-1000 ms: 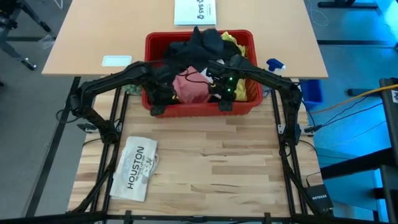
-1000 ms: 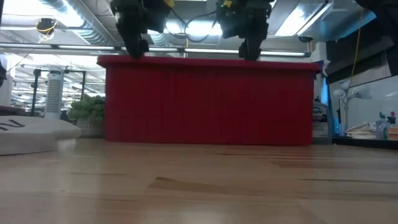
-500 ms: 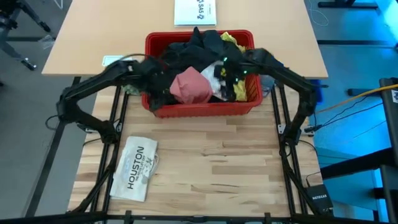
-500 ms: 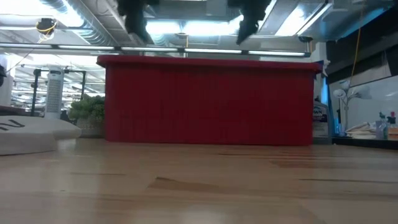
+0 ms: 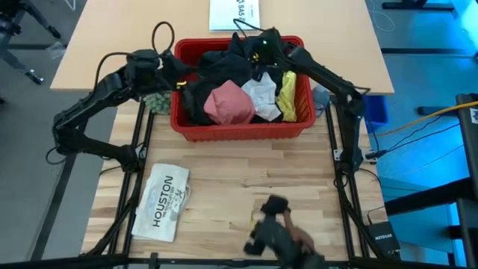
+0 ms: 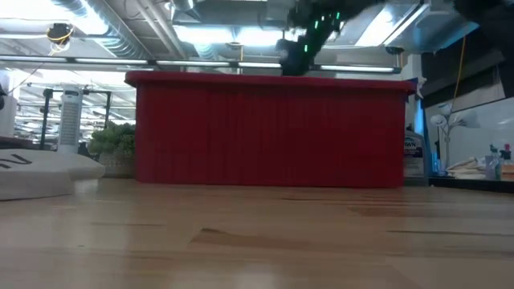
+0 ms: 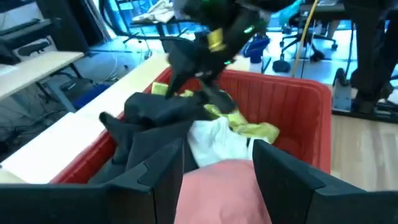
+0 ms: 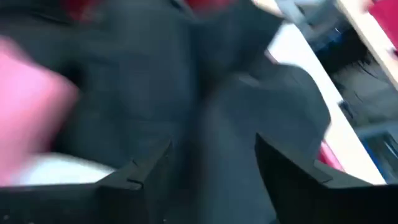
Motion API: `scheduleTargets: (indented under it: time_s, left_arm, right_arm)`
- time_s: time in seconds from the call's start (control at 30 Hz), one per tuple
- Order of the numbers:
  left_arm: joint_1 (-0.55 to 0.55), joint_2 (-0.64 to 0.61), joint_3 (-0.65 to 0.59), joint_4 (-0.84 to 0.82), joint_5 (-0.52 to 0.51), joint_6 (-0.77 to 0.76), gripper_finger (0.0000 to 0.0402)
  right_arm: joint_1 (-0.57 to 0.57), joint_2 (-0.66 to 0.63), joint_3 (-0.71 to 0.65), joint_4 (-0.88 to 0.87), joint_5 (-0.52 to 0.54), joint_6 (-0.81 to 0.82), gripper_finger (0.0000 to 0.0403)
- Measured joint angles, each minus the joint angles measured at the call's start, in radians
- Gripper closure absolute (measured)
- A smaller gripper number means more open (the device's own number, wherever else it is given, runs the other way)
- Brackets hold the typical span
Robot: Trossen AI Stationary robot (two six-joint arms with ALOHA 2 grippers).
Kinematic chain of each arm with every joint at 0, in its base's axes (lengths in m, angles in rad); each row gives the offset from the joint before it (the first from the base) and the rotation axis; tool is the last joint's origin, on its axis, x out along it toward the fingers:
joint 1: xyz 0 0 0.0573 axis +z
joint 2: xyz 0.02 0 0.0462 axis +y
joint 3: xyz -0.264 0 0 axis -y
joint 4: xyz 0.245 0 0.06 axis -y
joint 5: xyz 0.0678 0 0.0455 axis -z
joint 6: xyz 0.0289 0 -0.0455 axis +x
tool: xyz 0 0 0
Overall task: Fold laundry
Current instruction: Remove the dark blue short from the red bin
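The laundry lies heaped in the red basket (image 5: 239, 131) at the table's far middle: black trousers (image 5: 224, 63), a pink cloth (image 5: 228, 103), a white cloth (image 5: 261, 96) and a yellow T-shirt (image 5: 288, 93). My left gripper (image 5: 179, 75) is raised at the basket's left rim. It is open, points almost level across the basket, and has nothing between its fingers (image 7: 165, 168); the pink cloth (image 7: 217, 186) lies below them. My right gripper (image 5: 258, 46) hovers open over the trousers (image 8: 205, 93) at the basket's far side. My right gripper stands open, slanting down just over the heaped black trousers (image 7: 155, 112). The right wrist view is blurred, and I cannot tell whether its fingers (image 8: 146, 171) touch the cloth.
A flat white item printed "HOUSTON" (image 5: 163, 202) lies at the near left. A dark blurred thing (image 5: 276, 232) shows at the table's near edge. Beyond the basket lies a white sheet (image 5: 234, 13). Bare wood stretches in front of the basket.
Both grippers have risen out of the basket and tipped from pointing down toward level. My left one has drawn back to the basket's left rim. My right one has swung to its far side. The pink cloth lies uncovered. A dark thing has appeared at the near edge.
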Motion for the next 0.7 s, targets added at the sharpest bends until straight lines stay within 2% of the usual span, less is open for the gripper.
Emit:
scheduleTargets:
  time_s: [0.13,0.27,0.33,0.37,0.47,0.5,0.6,0.7]
  left_arm:
    - [0.014,0.018,-0.001,-0.053,-0.003,0.015,0.0219]
    - [0.039,0.026,-0.001,-0.073,-0.003,0.04,0.0219]
    - [0.051,0.027,-0.001,-0.069,-0.004,0.046,0.0219]
    - [0.057,0.027,-0.001,-0.069,-0.003,0.046,0.0219]
    - [0.079,0.028,-0.001,-0.067,-0.003,0.049,0.0219]
    - [0.086,0.027,-0.001,-0.066,-0.003,0.052,0.0219]
    - [0.106,0.028,-0.001,-0.066,-0.003,0.061,0.0219]
    - [0.125,0.028,-0.001,-0.065,-0.003,0.066,0.0219]
  right_arm:
    - [-0.083,0.089,0.0,0.051,0.009,0.017,0.0145]
    - [-0.121,0.15,0.0,0.059,0.011,0.173,0.0135]
    - [-0.123,0.161,0.0,0.035,-0.003,0.249,0.0173]
    - [-0.122,0.161,-0.001,0.024,-0.028,0.27,0.021]
    - [-0.105,0.127,-0.001,0.015,-0.145,0.289,0.0356]
    - [-0.095,0.104,0.0,0.02,-0.168,0.29,0.0376]
    - [-0.06,0.036,0.055,0.001,-0.204,0.315,0.0393]
    - [-0.024,-0.032,0.17,-0.051,-0.236,0.312,0.0398]
